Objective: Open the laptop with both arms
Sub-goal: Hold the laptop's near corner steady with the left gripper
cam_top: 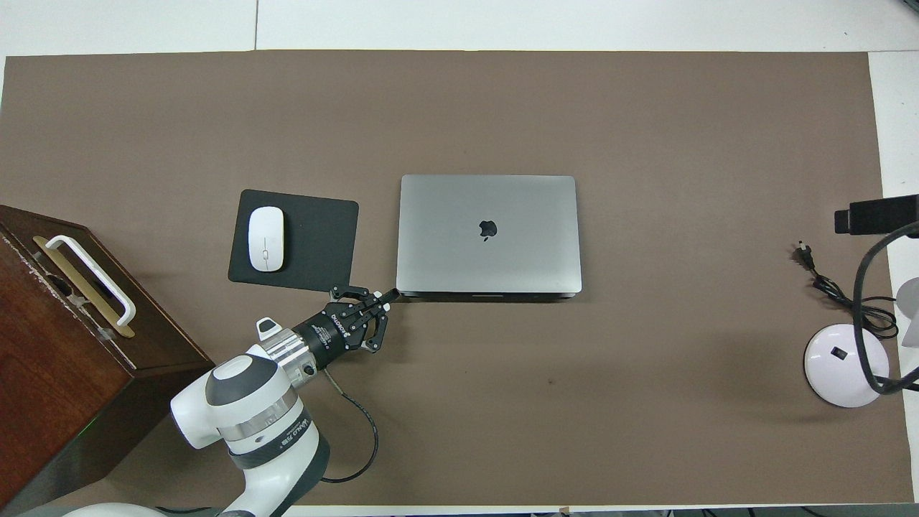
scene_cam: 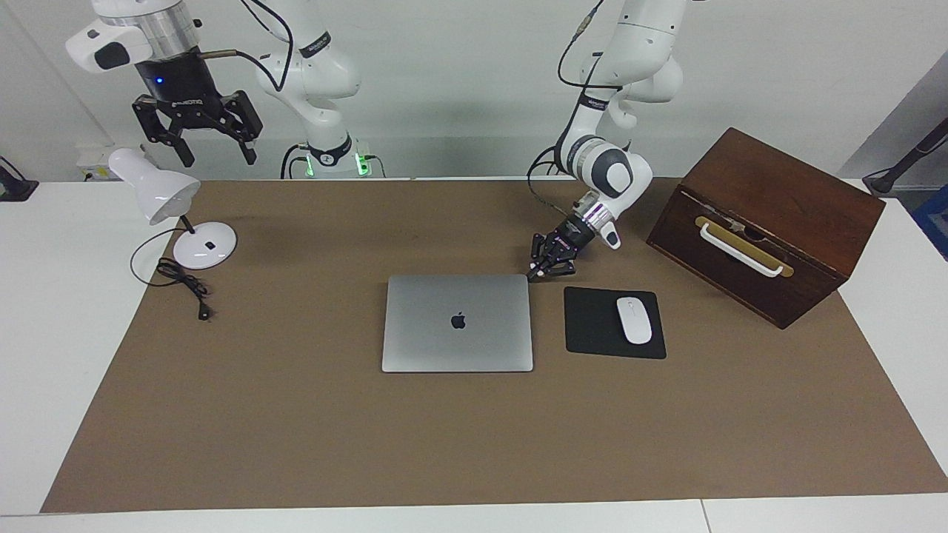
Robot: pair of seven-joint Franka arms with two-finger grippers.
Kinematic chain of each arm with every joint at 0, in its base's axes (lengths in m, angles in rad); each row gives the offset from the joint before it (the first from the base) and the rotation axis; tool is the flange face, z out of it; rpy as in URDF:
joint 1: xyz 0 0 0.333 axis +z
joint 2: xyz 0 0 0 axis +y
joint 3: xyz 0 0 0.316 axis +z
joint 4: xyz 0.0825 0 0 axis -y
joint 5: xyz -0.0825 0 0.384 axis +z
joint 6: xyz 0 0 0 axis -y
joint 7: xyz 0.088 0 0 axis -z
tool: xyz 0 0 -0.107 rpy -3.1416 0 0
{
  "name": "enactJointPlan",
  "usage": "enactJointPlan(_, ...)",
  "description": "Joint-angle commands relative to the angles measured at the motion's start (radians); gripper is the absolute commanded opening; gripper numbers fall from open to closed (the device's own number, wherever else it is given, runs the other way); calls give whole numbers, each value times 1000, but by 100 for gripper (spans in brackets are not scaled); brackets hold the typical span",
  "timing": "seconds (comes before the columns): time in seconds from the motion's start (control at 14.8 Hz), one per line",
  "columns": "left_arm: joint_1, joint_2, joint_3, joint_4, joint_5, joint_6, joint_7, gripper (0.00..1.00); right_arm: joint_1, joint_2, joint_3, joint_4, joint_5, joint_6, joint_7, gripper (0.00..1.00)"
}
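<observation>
The silver-grey laptop [scene_cam: 458, 323] lies closed and flat on the brown mat in the middle of the table, apple logo up; it also shows in the overhead view [cam_top: 488, 233]. My left gripper [scene_cam: 533, 276] is down at mat level with its fingers together, tips at the laptop's corner nearest the robots, toward the left arm's end; the overhead view shows it too [cam_top: 390, 294]. My right gripper [scene_cam: 217, 158] is open and empty, raised high over the lamp at the right arm's end, where the arm waits.
A black mouse pad [scene_cam: 592, 326] with a white mouse [scene_cam: 634, 320] lies beside the laptop toward the left arm's end. A dark wooden box [scene_cam: 770, 222] with a white handle stands past it. A white desk lamp [scene_cam: 155, 185] and its cable [scene_cam: 185, 281] sit at the right arm's end.
</observation>
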Motion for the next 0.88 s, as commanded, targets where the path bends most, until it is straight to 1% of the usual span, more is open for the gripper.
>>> enactJointPlan(0.0, 2, 35, 6, 34, -37, -17, 34, 0, -6, -21, 2, -22, 18, -7, -26, 100)
enactJointPlan(0.41, -1, 46, 6, 53, -59, -16, 35, 0, -1, -21, 2, -22, 18, -7, -26, 100)
enactJointPlan(0.47, -3, 61, 6, 56, -66, -16, 45, 0, -1, -21, 2, -22, 16, -7, -26, 100)
enactJointPlan(0.81, -12, 80, 6, 83, -96, -11, 62, 0, 0, -21, 2, -22, 16, -6, -27, 100)
